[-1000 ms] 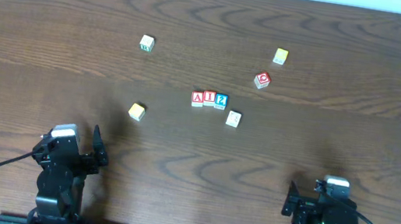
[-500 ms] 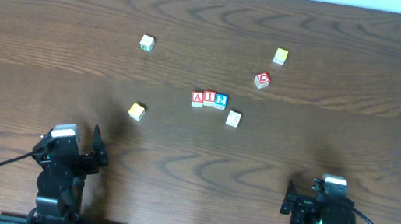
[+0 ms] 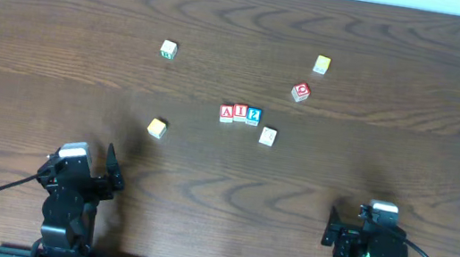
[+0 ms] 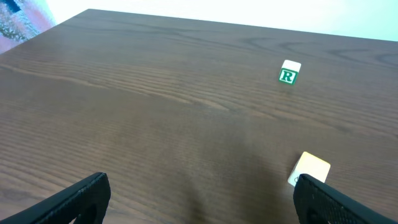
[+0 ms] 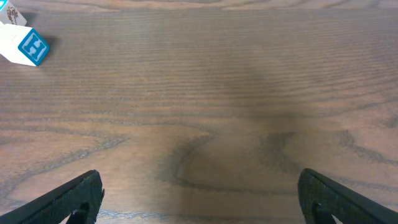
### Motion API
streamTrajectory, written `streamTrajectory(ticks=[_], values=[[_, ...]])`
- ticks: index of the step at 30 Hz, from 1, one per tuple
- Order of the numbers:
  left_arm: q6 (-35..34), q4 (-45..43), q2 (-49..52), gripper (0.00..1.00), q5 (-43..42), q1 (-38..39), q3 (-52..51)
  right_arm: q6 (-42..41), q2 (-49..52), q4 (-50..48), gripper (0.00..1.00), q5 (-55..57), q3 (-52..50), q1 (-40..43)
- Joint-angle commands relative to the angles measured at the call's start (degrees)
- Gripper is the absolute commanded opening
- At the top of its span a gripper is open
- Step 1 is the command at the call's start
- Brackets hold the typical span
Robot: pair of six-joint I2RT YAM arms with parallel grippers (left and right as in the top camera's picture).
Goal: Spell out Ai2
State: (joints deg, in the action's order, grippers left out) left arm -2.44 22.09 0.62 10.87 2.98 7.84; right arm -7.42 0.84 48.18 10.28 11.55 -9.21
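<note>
a-i-2 row done mid-table, both arms back at near edge
a block [image 3: 227,113], i block [image 3: 240,114] & 2 block [image 3: 253,115] touch in a line, well apart from both arms: fwd-right of left gripper [image 4: 199,200], fwd-left of right gripper [image 5: 199,198]. jaws on both spread wide.

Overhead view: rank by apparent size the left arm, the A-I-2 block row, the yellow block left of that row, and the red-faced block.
1. left arm
2. A-I-2 block row
3. yellow block and red-faced block: they look about alike, so I would not rank one above the other.
</note>
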Motion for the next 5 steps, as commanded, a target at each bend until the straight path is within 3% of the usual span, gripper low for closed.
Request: streamTrajectory(ticks=[1, 5], values=[[1.2, 0.2, -0.4, 0.95, 0.0, -0.3, -1.2, -0.9, -0.5, 0.0, 0.99, 0.0, -0.8, 0.5], [1.2, 0.2, -0.4, 0.95, 0.0, -0.3, -1.3, -0.9, -0.5, 0.0, 0.99, 0.0, -0.8, 0.5]])
